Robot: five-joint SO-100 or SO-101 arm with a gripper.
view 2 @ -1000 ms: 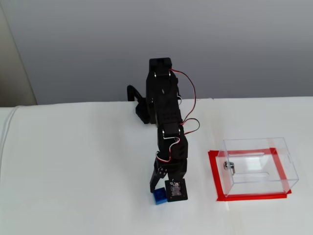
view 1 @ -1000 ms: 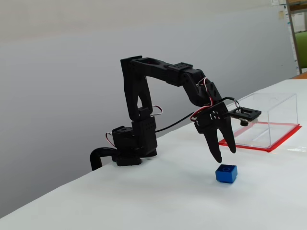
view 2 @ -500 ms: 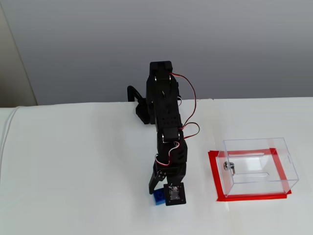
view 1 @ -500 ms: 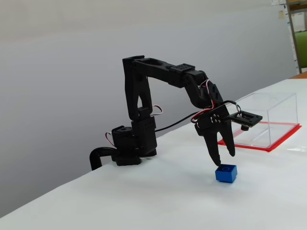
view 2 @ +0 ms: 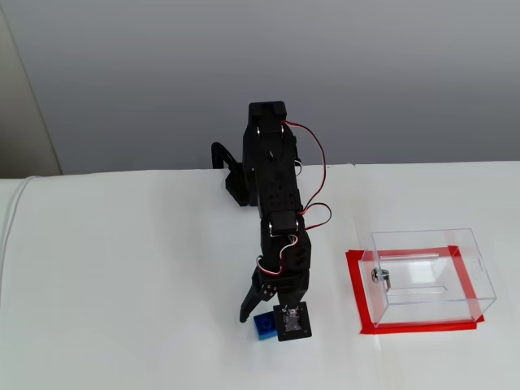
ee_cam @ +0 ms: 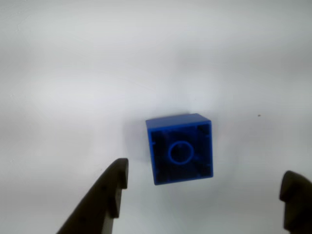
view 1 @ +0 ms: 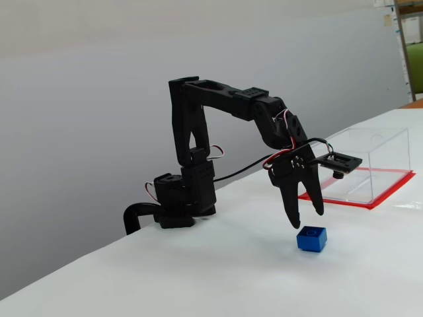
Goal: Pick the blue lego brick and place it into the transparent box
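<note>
While the gripper (ee_cam: 204, 195) hangs wide open above the blue lego brick (ee_cam: 179, 149), bare white table (view 1: 198, 277) surrounds it — the transparent box (view 2: 429, 276) stands well apart.

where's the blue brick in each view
Wrist view: brick just right of centre, on the white table, ahead of the open hand.
A fixed view: brick lower right, under the fingertips, nearer the camera than the box.
Another fixed view: brick bottom centre, partly hidden by the wrist camera.
Shared landmark: the hand right over the brick.
</note>
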